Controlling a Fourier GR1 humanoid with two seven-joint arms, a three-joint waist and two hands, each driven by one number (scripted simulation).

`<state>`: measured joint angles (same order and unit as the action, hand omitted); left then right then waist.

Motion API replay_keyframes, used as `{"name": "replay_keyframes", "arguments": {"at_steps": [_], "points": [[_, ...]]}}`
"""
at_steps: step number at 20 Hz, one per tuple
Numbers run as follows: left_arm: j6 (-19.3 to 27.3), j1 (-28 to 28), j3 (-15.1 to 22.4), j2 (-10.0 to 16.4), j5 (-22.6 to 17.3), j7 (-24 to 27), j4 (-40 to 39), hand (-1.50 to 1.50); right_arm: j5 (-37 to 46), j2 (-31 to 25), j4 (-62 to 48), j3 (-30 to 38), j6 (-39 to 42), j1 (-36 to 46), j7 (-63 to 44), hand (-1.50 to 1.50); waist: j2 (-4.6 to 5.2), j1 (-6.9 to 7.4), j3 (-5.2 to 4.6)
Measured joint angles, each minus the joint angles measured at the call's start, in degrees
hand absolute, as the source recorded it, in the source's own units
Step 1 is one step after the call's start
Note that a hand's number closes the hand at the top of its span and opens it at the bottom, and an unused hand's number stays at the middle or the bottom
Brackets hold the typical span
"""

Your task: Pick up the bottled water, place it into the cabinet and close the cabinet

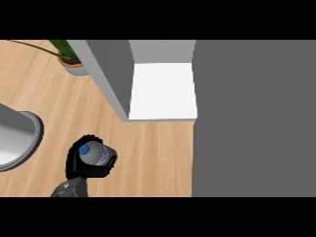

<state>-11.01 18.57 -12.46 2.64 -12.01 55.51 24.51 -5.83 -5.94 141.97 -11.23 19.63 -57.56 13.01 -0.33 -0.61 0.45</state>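
Head view shows the left hand (88, 172) low in the picture, toward the left, its black fingers and thumb curled round the bottled water (97, 154). The hand hides only the lower part of the bottle. The blue cap (84, 149) and the pale upper body show between the fingers, the cap pointing to the upper left. Whether the bottle stands on the bench (157, 152) or is lifted off it cannot be told from this steep angle. A short piece of the grey forearm (68, 189) shows below the hand before it is cut off.

Left of the hand, near but apart from it, lies a large grey round vessel (8, 139). It is cut off by the picture's left edge and its inside is not visible.

Up and to the right of the hand stands the cabinet (110, 76), open. Only a white floor and a pale back wall show inside it. The bottle is outside the cabinet, well apart from its front edge, on the near-left side of the opening.

A broad dark grey panel, seemingly the cabinet door (263, 118), fills the whole right side and hides the bench beneath it.

At the far left side, just beside the cabinet's grey wall, a potted plant (73, 66) stands, its leaves cut off at the top.
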Motion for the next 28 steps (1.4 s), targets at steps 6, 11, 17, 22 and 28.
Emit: {"name": "replay_keyframes", "arguments": {"at_steps": [6, 11, 17, 22, 28], "points": [[-0.24, -0.08, 8.00, -2.02, -6.39, -2.79, 3.07, 1.50, 0.01, 0.02, -0.06, -0.01, 0.19, 0.41, -0.49, -1.50, 0.01, -0.08, -0.36], [3.84, 0.47, 15.15, -2.45, -12.18, -10.17, 11.01, 1.50, -0.10, 0.21, -0.18, 0.31, 0.45, 0.31, -0.06, -1.50, -0.11, 0.04, -0.39], [15.88, 1.13, 25.42, -2.59, -16.04, -16.43, 22.61, 1.50, -0.08, 0.60, -0.76, 0.72, 0.92, -0.18, 0.98, -1.50, -0.14, -0.07, -0.40], [26.67, 4.00, 32.07, -2.62, -16.33, -22.04, 30.15, 1.50, -0.27, 1.24, -0.89, 0.84, 0.52, 0.94, 0.49, -1.50, 0.03, -0.06, -0.42], [37.97, 12.21, 37.22, -2.63, -18.22, -28.27, 31.46, 1.50, -0.60, 1.33, -0.89, 1.92, 0.76, 1.70, 0.49, -1.50, 0.26, -0.69, -0.44]]}}
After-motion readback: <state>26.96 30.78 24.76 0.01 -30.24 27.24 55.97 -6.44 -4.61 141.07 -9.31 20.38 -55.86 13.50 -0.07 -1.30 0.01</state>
